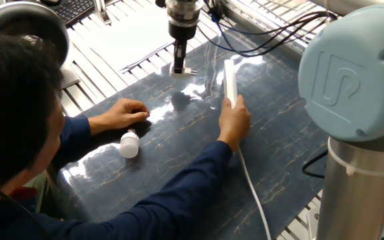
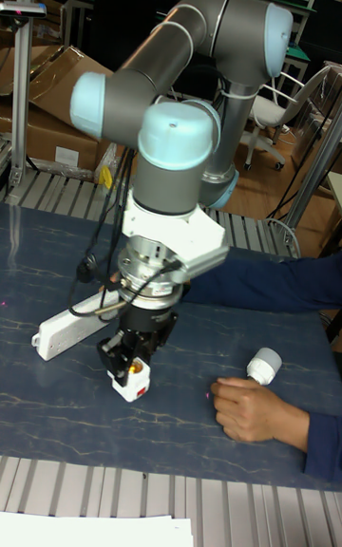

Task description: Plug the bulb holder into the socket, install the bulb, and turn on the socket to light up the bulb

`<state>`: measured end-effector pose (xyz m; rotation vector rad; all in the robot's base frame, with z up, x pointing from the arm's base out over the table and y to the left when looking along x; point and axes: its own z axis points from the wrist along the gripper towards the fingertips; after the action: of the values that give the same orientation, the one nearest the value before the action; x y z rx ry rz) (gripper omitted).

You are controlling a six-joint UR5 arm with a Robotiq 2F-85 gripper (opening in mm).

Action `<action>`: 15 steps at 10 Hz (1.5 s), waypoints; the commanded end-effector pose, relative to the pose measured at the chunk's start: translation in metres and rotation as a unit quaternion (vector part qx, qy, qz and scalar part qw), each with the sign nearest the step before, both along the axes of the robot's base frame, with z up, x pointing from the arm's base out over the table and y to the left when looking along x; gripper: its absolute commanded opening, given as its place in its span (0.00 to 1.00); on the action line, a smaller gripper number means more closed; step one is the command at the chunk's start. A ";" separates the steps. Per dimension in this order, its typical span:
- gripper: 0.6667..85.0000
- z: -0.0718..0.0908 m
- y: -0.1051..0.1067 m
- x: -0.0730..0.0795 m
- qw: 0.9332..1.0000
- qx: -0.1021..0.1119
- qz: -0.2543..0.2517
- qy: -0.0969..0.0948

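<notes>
My gripper (image 1: 179, 65) hangs over the far edge of the dark mat, shut on the bulb holder (image 1: 181, 70), a small white cube at its fingertips. The tall fixed view shows the same gripper (image 2: 127, 363) and holder (image 2: 131, 380) just above the mat. The socket (image 1: 230, 81), a long white strip, lies to the right of the gripper, with a person's hand (image 1: 235, 120) gripping its near end. It appears behind the gripper in the tall view, socket (image 2: 68, 325). The bulb (image 1: 129, 144) lies on its side at the mat's left, bulb (image 2: 263, 365), beside the person's other hand (image 1: 123, 113).
A person leans in at the front left, both blue-sleeved arms (image 1: 179, 193) across the mat. The socket's white cord (image 1: 255, 200) trails toward the front edge. The robot's large base joint (image 1: 355, 73) fills the right. Black cables (image 1: 265, 37) loop behind the strip.
</notes>
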<state>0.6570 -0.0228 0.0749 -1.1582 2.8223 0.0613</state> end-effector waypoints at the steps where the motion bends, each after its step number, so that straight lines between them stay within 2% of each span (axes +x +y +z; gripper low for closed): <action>1: 0.00 -0.002 -0.013 -0.008 1.000 0.004 -0.006 -0.006; 4: 0.00 -0.008 -0.035 -0.022 1.000 -0.010 -0.002 -0.013; 9: 0.00 -0.006 -0.059 -0.049 1.000 -0.029 -0.006 0.001; 11: 0.00 -0.006 -0.070 -0.050 0.999 -0.049 0.020 -0.001; 12: 0.00 -0.005 -0.079 -0.046 0.997 -0.068 0.045 -0.007; 13: 0.00 -0.005 -0.084 -0.044 0.995 -0.078 0.058 -0.011; 15: 0.00 -0.003 -0.086 -0.039 0.994 -0.086 0.072 -0.012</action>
<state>0.6138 -0.1023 0.0695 -1.3314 2.7912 -0.1519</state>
